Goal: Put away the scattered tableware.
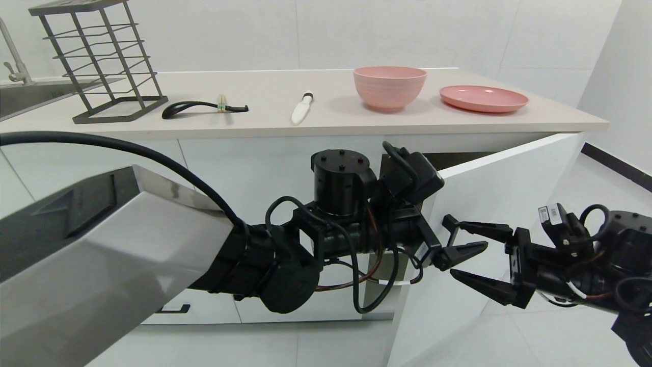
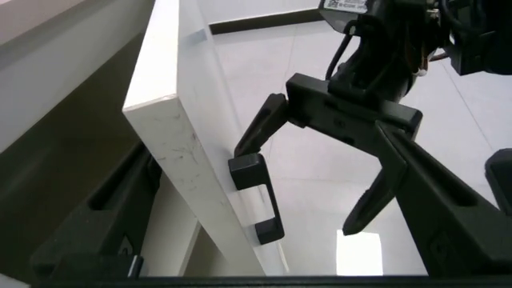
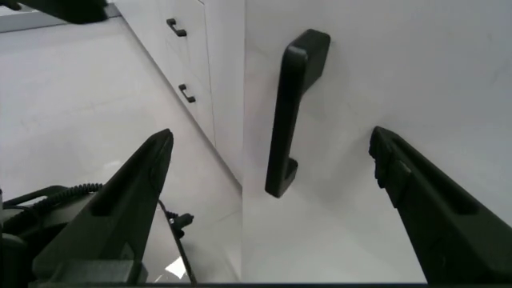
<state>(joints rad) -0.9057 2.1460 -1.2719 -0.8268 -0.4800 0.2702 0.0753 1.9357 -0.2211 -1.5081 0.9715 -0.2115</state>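
On the counter lie a black spoon (image 1: 181, 107), a small pale object (image 1: 222, 104), a white knife (image 1: 301, 108), a pink bowl (image 1: 389, 86) and a pink plate (image 1: 483, 98). Below them a white cabinet door (image 1: 499, 193) stands partly open. My left gripper (image 1: 440, 255) is open at the door's free edge, one of its fingers (image 2: 88, 232) behind the panel and the other in front. My right gripper (image 1: 451, 248) (image 2: 296, 198) is open in front of the door, its fingers either side of the black handle (image 3: 292, 112) (image 2: 256, 200) without touching it.
A black wire dish rack (image 1: 102, 61) stands at the counter's left, beside a sink (image 1: 30, 97) with a tap. More white cabinet fronts with small black handles (image 3: 178, 29) run along under the counter. The pale floor lies open to the right.
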